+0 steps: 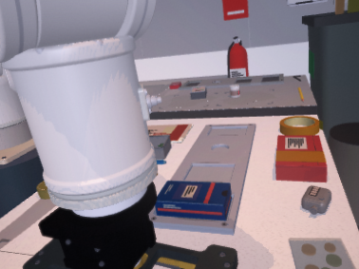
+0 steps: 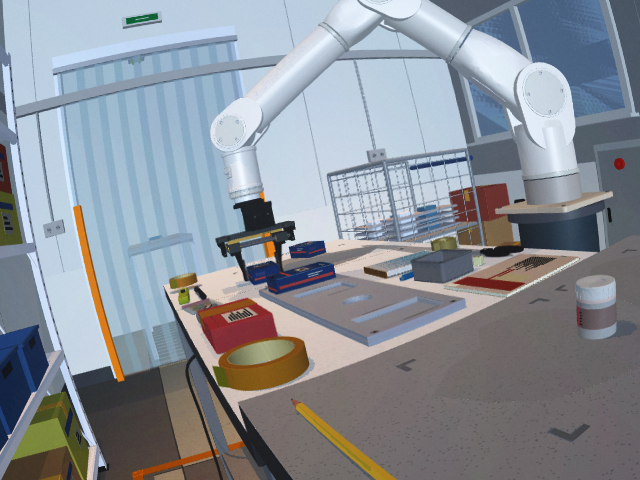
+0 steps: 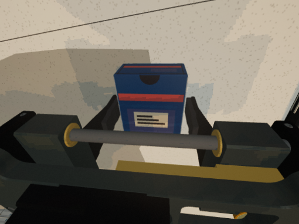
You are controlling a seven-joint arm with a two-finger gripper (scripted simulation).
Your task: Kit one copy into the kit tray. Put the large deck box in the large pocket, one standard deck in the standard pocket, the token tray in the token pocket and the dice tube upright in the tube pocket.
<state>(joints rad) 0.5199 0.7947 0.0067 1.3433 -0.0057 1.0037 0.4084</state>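
My gripper point(image 3: 150, 113) is open and empty, lowered around a small blue standard deck point(image 3: 150, 98) that lies flat on the table beside the near end of the kit tray point(image 2: 362, 306), one finger on each side of it point(image 2: 261, 271). The large blue deck box point(image 1: 193, 199) sits in the tray's large pocket at that end. The other pockets of the tray point(image 1: 219, 153) hold nothing. A second small blue deck point(image 2: 307, 248) lies farther back. A white dice tube point(image 2: 595, 306) stands on the grey bench. A grey token tray point(image 2: 442, 265) sits beyond the kit tray.
The table's front edge runs well away from the gripper. A red box point(image 2: 236, 324), a tape roll point(image 2: 263, 361) and a small grey object point(image 1: 316, 199) lie along that side. A wire cage point(image 2: 403, 196) stands behind, and a pencil point(image 2: 338, 442) lies on the bench.
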